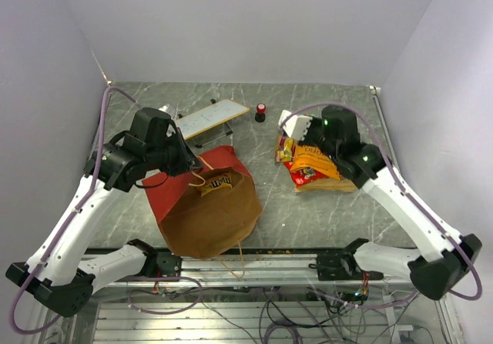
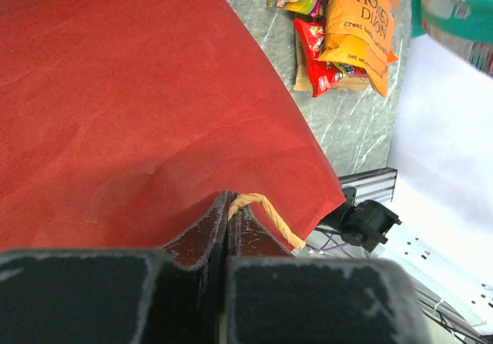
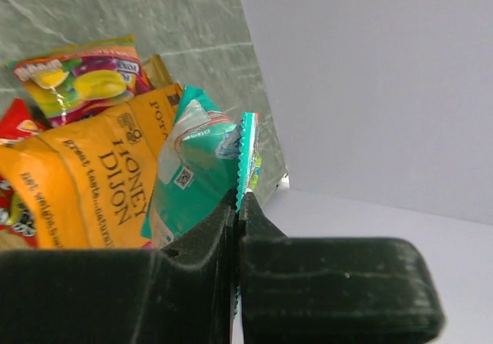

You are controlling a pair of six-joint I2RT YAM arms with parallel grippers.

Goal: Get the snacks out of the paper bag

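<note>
Edges clamped: left pincer (image 2: pixel 227 209) on paper bag (image 2: pixel 139 113), right pincer (image 3: pixel 236 204) on teal packet (image 3: pixel 196 171).

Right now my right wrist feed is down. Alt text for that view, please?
The right gripper, shut, pinches the serrated edge of a teal packet. To its left, an orange bag, a multicolour packet and a red packet lie on the grey table, with a pale wall at right.

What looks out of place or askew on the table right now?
The paper bag lies tipped on its side, not upright, its brown mouth at the near edge of the table, with one handle hanging over it.
</note>
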